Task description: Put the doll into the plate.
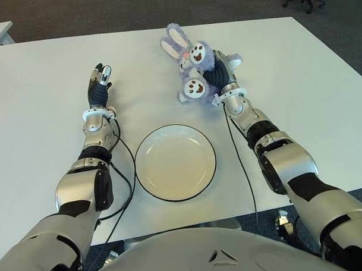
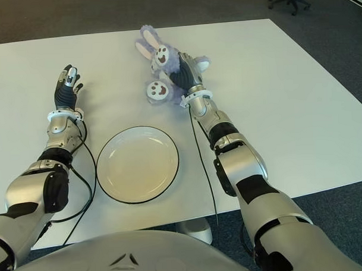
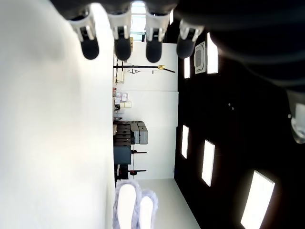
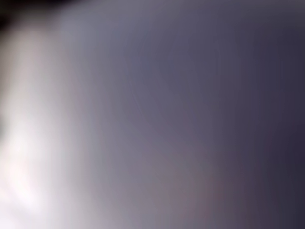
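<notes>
Your right hand [image 1: 221, 71] lies pressed into the doll [image 1: 193, 72] at the far side of the desk [image 1: 298, 96]; whether its fingers have closed cannot be told, since plush fills the wrist view. The plate [image 1: 175, 162] waits empty, nearer you, with nothing between. Your left hand [image 1: 100, 82] shows left of the plate, fingers extended, holding nothing.
</notes>
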Action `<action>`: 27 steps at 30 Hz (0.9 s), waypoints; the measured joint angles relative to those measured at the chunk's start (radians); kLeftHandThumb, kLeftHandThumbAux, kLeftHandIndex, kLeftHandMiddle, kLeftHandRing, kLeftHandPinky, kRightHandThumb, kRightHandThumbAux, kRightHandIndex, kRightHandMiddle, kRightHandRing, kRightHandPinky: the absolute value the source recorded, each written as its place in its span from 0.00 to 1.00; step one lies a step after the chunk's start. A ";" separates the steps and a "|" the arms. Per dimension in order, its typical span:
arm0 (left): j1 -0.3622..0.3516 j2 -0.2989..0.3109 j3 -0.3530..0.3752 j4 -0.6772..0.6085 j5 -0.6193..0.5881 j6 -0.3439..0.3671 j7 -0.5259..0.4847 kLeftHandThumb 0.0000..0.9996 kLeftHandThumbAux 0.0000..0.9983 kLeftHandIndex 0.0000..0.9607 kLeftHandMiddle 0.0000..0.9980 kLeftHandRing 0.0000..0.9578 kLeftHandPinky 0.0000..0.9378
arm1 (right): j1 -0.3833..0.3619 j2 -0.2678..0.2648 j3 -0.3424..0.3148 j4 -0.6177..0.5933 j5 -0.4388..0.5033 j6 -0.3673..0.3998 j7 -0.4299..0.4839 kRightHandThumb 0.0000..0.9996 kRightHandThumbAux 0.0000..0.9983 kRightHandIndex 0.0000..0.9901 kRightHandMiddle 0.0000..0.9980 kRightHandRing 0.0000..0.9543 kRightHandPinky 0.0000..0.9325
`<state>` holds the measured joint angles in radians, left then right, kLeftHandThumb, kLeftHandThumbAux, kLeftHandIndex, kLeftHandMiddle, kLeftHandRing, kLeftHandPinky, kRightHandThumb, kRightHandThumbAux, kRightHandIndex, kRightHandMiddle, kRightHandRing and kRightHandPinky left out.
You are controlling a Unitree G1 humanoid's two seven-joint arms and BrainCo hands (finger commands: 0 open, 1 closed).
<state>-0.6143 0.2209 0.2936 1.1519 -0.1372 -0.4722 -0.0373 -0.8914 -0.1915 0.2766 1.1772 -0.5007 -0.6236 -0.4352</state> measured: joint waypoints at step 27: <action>0.003 0.000 -0.001 -0.003 0.000 -0.003 0.000 0.00 0.36 0.00 0.09 0.03 0.00 | 0.000 0.009 -0.080 0.015 0.115 -0.010 0.088 0.74 0.71 0.44 0.87 0.92 0.94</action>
<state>-0.6117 0.2207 0.2925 1.1484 -0.1372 -0.4751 -0.0373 -0.8915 -0.1821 0.1963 1.1926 -0.3856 -0.6340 -0.3476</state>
